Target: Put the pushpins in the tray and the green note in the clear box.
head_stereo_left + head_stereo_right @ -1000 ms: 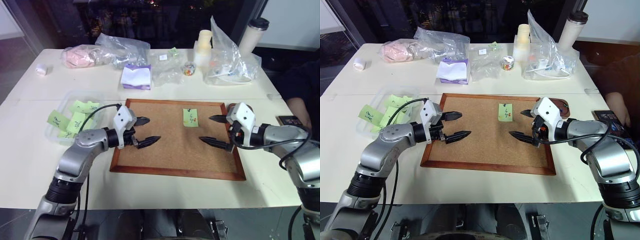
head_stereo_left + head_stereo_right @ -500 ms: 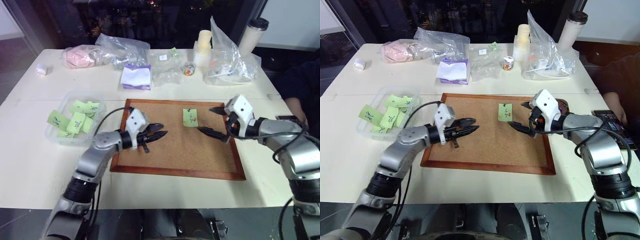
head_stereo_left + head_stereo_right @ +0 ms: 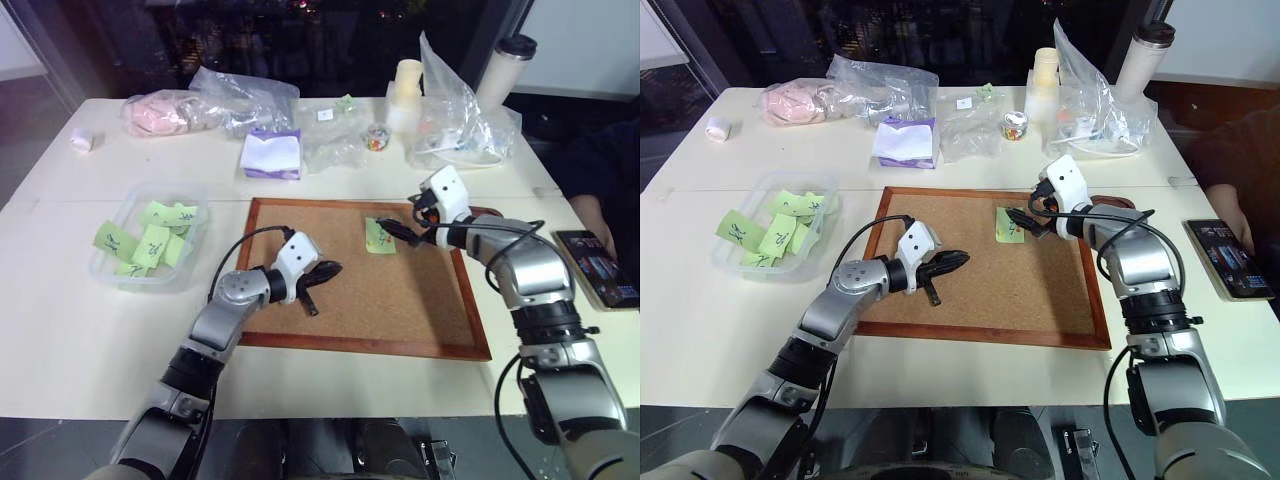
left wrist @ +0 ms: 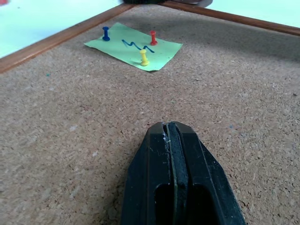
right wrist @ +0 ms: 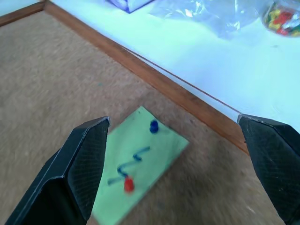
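green note (image 3: 380,236) pinned, cork board (image 3: 420,300)

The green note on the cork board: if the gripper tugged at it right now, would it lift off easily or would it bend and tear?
The green note looks like thin paper, so it would probably flex. Three pushpins, blue, red and yellow, stand in it on the cork board, so a tug now might tear it. Once unpinned, it likely weighs almost nothing.

right gripper (image 5: 173,154): fingers wide apart | green note (image 5: 139,167): flat on cork board (image 5: 56,84), between fingers | pushpins: blue (image 5: 153,126), red (image 5: 128,185) stuck in note
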`<action>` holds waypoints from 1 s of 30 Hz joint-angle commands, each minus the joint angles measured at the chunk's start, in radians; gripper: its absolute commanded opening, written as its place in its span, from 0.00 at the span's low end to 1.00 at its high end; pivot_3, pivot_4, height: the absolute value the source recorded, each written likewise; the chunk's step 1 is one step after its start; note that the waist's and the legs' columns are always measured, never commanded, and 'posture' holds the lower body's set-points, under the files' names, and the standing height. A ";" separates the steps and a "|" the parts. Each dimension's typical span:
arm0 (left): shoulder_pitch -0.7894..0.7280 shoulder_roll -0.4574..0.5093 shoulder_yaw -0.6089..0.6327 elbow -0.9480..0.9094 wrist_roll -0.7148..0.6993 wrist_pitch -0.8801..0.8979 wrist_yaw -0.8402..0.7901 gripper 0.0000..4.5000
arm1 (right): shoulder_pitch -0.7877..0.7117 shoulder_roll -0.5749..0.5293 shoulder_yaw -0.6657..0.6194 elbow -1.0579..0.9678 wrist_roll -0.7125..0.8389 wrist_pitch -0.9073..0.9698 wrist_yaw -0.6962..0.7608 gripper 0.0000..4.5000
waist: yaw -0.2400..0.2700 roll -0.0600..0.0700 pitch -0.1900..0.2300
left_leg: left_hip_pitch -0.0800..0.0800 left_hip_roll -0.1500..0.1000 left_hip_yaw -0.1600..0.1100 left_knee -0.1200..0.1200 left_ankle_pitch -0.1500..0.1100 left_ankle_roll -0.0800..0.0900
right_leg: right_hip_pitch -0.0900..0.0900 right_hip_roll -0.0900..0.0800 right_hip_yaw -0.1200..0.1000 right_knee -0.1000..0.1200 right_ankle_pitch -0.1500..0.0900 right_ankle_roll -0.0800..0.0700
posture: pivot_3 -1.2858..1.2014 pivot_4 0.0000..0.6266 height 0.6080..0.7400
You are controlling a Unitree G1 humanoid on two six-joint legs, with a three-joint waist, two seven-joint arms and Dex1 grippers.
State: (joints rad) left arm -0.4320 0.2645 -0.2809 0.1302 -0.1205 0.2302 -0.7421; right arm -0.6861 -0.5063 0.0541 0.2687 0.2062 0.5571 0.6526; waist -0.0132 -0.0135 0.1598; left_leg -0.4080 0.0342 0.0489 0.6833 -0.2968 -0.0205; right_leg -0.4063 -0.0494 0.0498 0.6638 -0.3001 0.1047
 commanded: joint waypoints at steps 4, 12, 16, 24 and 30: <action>0.019 -0.002 -0.012 0.030 0.034 -0.019 0.011 0.00 | -0.064 0.033 0.010 0.090 -0.044 -0.057 -0.008 0.82 | 0.002 0.000 0.000 | 0.000 0.000 0.000 0.000 0.000 0.000 | 0.000 -0.001 0.000 0.000 0.000 0.000 | 0.52 0.24 1.00; 0.034 0.003 -0.012 0.030 0.045 -0.023 0.009 0.00 | -0.079 0.066 0.018 0.171 -0.078 -0.118 0.000 0.82 | -0.001 0.002 -0.001 | 0.001 0.000 0.000 0.000 0.000 0.000 | 0.001 -0.001 0.000 0.001 0.000 0.000 | 0.52 0.24 1.00; 0.046 0.005 -0.016 0.025 0.048 -0.021 0.009 0.00 | -0.083 0.076 0.018 0.201 -0.089 -0.144 0.003 0.82 | -0.003 0.002 -0.001 | 0.001 0.000 0.000 0.000 0.000 0.000 | 0.001 -0.001 0.000 0.001 0.000 0.000 | 0.52 0.24 1.00; 0.065 0.008 -0.018 0.011 0.048 -0.011 0.013 0.00 | -0.077 0.089 0.025 0.221 -0.108 -0.172 0.010 0.17 | -0.006 0.002 -0.001 | 0.001 0.000 0.000 0.000 0.000 0.000 | 0.001 0.000 0.000 0.001 0.000 0.000 | 0.52 0.24 1.00; 0.071 0.008 -0.012 0.015 0.046 0.000 0.018 0.00 | -0.073 0.095 0.031 0.224 -0.117 -0.185 0.026 0.01 | -0.006 0.003 -0.002 | 0.001 0.000 0.000 0.000 0.000 0.000 | 0.001 0.000 0.000 0.001 0.000 0.000 | 0.52 0.24 1.00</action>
State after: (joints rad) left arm -0.3973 0.2632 -0.2785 0.1133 -0.0901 0.2027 -0.7221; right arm -0.7421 -0.4107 0.0920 0.5057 0.0913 0.3888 0.6735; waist -0.0196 -0.0107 0.1581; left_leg -0.4065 0.0344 0.0490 0.6832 -0.2967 -0.0206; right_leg -0.4053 -0.0496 0.0498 0.6648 -0.3001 0.1048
